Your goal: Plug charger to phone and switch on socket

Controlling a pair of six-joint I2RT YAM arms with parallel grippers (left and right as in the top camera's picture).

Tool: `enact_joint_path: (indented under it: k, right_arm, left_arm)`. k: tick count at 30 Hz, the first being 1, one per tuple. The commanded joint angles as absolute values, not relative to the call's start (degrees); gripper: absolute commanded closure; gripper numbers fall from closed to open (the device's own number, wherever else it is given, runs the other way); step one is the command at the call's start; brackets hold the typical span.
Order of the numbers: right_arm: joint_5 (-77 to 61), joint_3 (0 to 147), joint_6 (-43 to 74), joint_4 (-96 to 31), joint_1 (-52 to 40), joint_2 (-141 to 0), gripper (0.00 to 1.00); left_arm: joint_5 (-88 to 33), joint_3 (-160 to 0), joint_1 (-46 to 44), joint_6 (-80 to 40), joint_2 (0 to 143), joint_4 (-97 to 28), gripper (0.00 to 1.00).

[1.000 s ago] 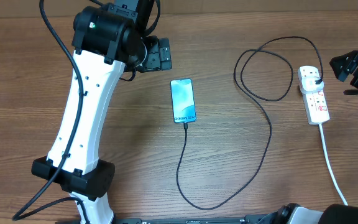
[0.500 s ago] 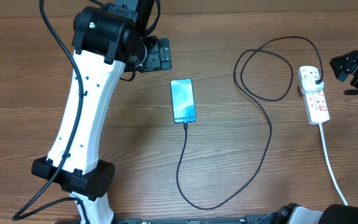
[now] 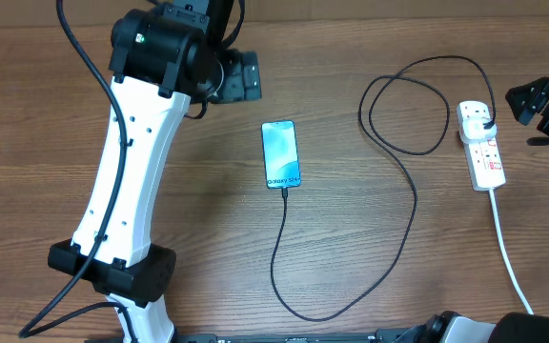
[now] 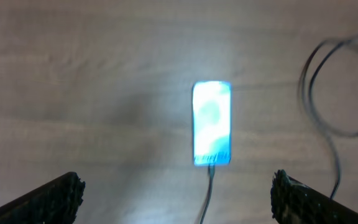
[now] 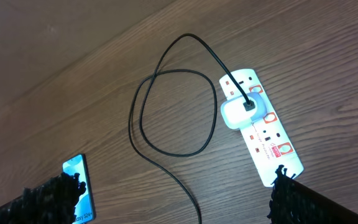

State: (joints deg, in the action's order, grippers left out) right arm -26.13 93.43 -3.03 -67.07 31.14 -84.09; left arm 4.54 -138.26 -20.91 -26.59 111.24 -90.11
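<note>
The phone (image 3: 281,154) lies flat mid-table, its screen glowing cyan, and it also shows in the left wrist view (image 4: 211,123) and the right wrist view (image 5: 79,182). The charger's black cable (image 3: 414,205) meets the phone's near end, loops across the table and ends at a white adapter (image 5: 241,112) sitting in the socket (image 3: 484,152). The socket (image 5: 271,146) is a white strip with red markings. My left gripper (image 3: 252,76) hovers open, up and left of the phone. At the right edge my right gripper (image 3: 527,116) stands open beside the socket. Both hold nothing.
The socket's white cord (image 3: 508,252) runs toward the front right edge. My left arm's white link (image 3: 127,162) slants over the left of the wooden table (image 3: 198,210). The cable's low loop (image 3: 303,312) lies near the front edge.
The left gripper has shifted slightly toward the table's far edge. The phone, cable, socket and right gripper have not moved.
</note>
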Motion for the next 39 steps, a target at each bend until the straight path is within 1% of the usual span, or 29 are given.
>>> enact_joint_path:
  k: [1, 6, 9, 13, 21, 25, 29, 34, 37, 39]
  right_arm:
    - [-26.39, 93.71, -3.42, -66.98, 31.20, -84.25, 0.00]
    - [-26.39, 93.71, -3.42, -66.98, 31.20, -84.25, 0.00]
    - [-26.39, 93.71, -3.42, -66.98, 31.20, -84.25, 0.00]
    - [-26.39, 93.71, -3.42, -66.98, 31.20, -84.25, 0.00]
    - [-26.39, 93.71, -3.42, -66.98, 31.20, -84.25, 0.00]
    - [-26.39, 93.71, -3.42, -66.98, 31.20, -84.25, 0.00]
    - [-26.39, 93.71, -3.42, -66.98, 31.20, -84.25, 0.00]
    - [-26.39, 93.71, -3.42, -66.98, 31.20, -84.25, 0.00]
    - [-26.39, 93.71, -3.42, -66.98, 31.20, -84.25, 0.00]
    - [-26.39, 93.71, -3.42, -66.98, 31.20, -84.25, 0.00]
  left_arm:
    - [6.22, -138.10, -21.06, -25.50, 111.31, -87.05, 0.00]
    - [7.20, -136.90, -22.52, -25.21, 108.42, -82.41, 0.00]
    - [9.56, -132.66, -23.81, -24.21, 104.95, -78.76, 0.00]
    - [10.94, -121.19, -25.19, -21.52, 97.78, -70.00, 0.00]
    - [10.90, -90.56, -24.99, -18.46, 79.59, -50.48, 0.00]
    - [10.55, -74.41, -24.53, -15.07, 70.02, -38.20, 0.00]
    - [9.06, -58.17, -23.31, -11.16, 59.79, -22.50, 0.00]
    - [-3.31, -38.65, -17.45, -2.96, 47.59, 1.50, 0.00]
    - [-9.47, -28.62, -12.97, -2.11, 41.04, 13.74, 0.00]
    - [-10.13, -23.11, -11.22, -2.09, 36.75, 19.66, 0.00]
